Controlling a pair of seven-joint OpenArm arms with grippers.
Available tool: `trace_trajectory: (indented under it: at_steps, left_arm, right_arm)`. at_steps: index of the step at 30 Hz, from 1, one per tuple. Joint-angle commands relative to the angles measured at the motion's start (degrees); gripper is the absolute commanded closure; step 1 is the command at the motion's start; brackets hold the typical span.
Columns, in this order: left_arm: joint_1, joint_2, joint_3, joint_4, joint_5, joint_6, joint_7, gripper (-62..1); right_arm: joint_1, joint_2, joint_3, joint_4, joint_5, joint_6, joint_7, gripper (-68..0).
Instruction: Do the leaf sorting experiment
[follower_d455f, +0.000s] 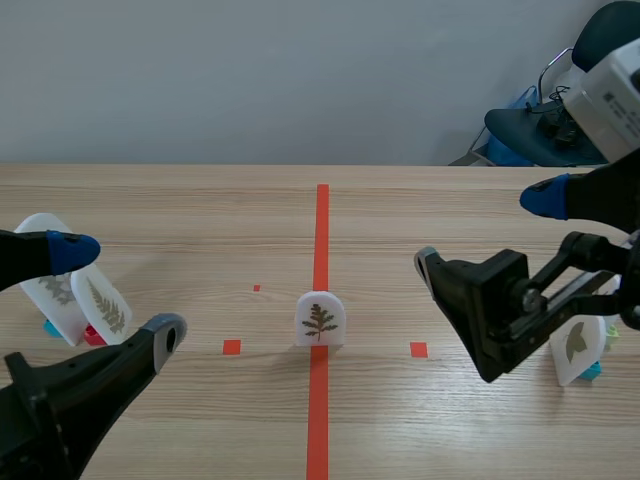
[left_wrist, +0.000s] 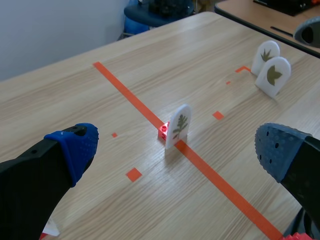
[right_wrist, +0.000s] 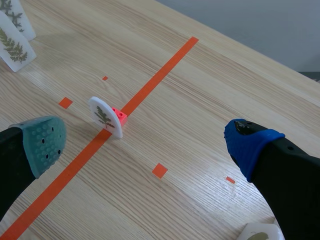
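Light wood-grain table (follower_d455f: 200, 220) against a plain grey wall, with an orange-red tape stripe (follower_d455f: 321, 240) running straight up the middle of the frame. Upper right corner has a blue office chair (follower_d455f: 525, 130) poking in.

The main thing is a small white arch-topped card with a dark, branchy leaf sprig on its face (follower_d455f: 320, 319). It stands upright dead centre in the scene view, right on the tape stripe, and the wrist views show a little red block base (left_wrist: 163, 131) tucked behind it. Nothing is touching it.

At the left edge of the scene, two more white arched cards stand close together: one with a green fern frond (follower_d455f: 105, 305) on a red base and one with a paler greyish leaf (follower_d455f: 48, 285) on a blue base. At the lower right, a white card with an olive broad leaf (follower_d455f: 577, 347) sits on a teal base (follower_d455f: 592, 372); the left wrist view shows it's actually a pair, with a second lobed-leaf card (left_wrist: 265, 52) just behind.

The left gripper (left_wrist: 177, 150) has its fingers spread wide, with the centre card ahead of it in the gap. The right gripper (right_wrist: 146, 144) is spread wide too, holding nothing, with the card ahead of it as well.
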Motion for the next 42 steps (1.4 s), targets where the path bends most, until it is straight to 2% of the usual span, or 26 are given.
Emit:
trace_trajectory:
  at_steps: [1, 7, 13, 18, 23, 26, 27, 30, 33, 36, 40, 42]
  left_arm:
    - [-0.6, 0.3, 0.8, 0.2, 0.1, -0.7, 1.0, -62.3]
    - [-6.2, 2.3, 8.9, -5.0, 5.6, -0.7, 2.0, -62.3]
    - [-17.7, 7.7, 18.6, -18.5, 13.7, 0.0, -2.1, -62.3]
    - [-27.5, 12.1, 23.1, -30.9, 14.1, 0.0, -4.4, -62.3]
    - [-35.1, 16.4, 26.1, -41.5, 18.3, 0.7, -9.4, -62.3]
    - [-37.9, 18.5, 28.7, -45.6, 18.6, 0.7, -11.1, -62.3]
    - [-38.6, 19.2, 29.6, -46.8, 19.6, 0.9, -12.8, -62.3]
    - [-40.8, 22.1, 31.9, -49.7, 24.0, 3.3, -15.7, -62.3]
    - [-42.9, 24.5, 33.8, -52.7, 25.5, 6.6, -16.8, -62.3]
    - [-45.2, 26.3, 35.4, -56.0, 25.9, 8.9, -17.4, -62.3]
    - [-46.8, 26.5, 36.0, -58.6, 25.8, 10.4, -17.6, -61.2]
    - [-46.9, 26.6, 36.0, -59.1, 25.8, 12.5, -18.7, -61.0]
  right_arm:
    - [1.1, 0.5, 0.5, 0.0, 0.4, -0.2, 0.8, -67.9]
    - [1.8, 0.5, 0.6, 0.0, 0.2, -0.2, 0.8, -67.9]
    - [1.7, 0.5, 2.1, 0.0, -0.7, -0.5, 0.8, -67.9]
    - [1.7, 0.5, 3.5, 0.0, -0.7, -0.5, 0.8, -67.9]
    - [1.8, 0.5, 3.5, 0.0, -0.7, -0.5, 0.8, -67.9]
    - [1.8, 0.5, 3.5, 0.0, -0.8, -0.5, 0.8, -67.9]
    - [1.8, 0.4, 3.5, 0.0, -0.9, -0.5, 0.8, -67.9]
    - [1.8, 0.4, 3.5, 0.0, -0.9, -0.6, 0.8, -67.9]
    - [1.7, 0.4, 3.5, 0.0, -0.9, -0.7, 0.8, -67.9]
    - [1.7, 0.4, 3.5, 0.0, -0.9, -0.7, 0.8, -67.9]
    - [1.7, 0.4, 3.5, 0.0, -0.9, -0.7, 0.8, -67.9]
    - [1.7, 0.4, 3.5, 0.0, -0.9, -0.7, 0.8, -67.9]
